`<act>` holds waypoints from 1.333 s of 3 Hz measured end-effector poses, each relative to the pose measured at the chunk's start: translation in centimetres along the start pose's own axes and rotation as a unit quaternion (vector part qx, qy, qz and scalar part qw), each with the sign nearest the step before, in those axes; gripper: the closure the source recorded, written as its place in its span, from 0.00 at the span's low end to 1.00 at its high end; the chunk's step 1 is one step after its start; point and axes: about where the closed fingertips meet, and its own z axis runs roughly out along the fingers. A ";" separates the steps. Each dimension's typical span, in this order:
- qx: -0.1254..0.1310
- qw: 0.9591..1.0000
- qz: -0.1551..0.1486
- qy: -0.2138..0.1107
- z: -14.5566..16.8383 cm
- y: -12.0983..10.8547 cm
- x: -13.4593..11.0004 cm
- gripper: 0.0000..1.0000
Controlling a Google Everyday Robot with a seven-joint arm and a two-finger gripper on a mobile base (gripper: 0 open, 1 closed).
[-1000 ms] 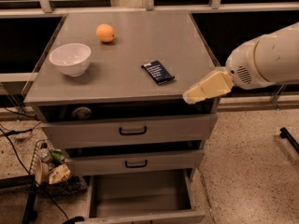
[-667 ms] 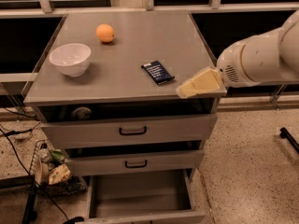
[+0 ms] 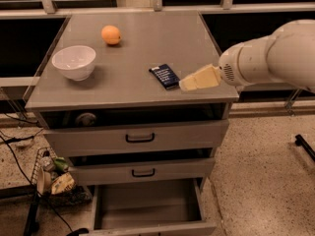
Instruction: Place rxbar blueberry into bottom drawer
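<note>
Gripper (image 3: 191,82) beside the rxbar blueberry (image 3: 165,76) on the cabinet top (image 3: 147,38), bottom drawer (image 3: 147,204) open.

The dark blue bar lies flat near the front right of the top, with the cream gripper just to its right, low over the surface; it does not grip the bar, but whether it gapes or touches the bar cannot be told. A white bowl (image 3: 74,62) and an orange (image 3: 111,34) sit well apart to the left. The 2 upper drawers (image 3: 140,137) stand slightly ajar above the pulled-out bottom drawer.
</note>
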 end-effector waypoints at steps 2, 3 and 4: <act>0.000 0.999 0.041 -0.009 2.3 -0.6 0.3 0.00; -0.013 0.999 0.045 -0.015 3.3 0.2 0.1 0.00; -0.037 0.998 0.054 -0.021 4.7 1.3 -0.4 0.00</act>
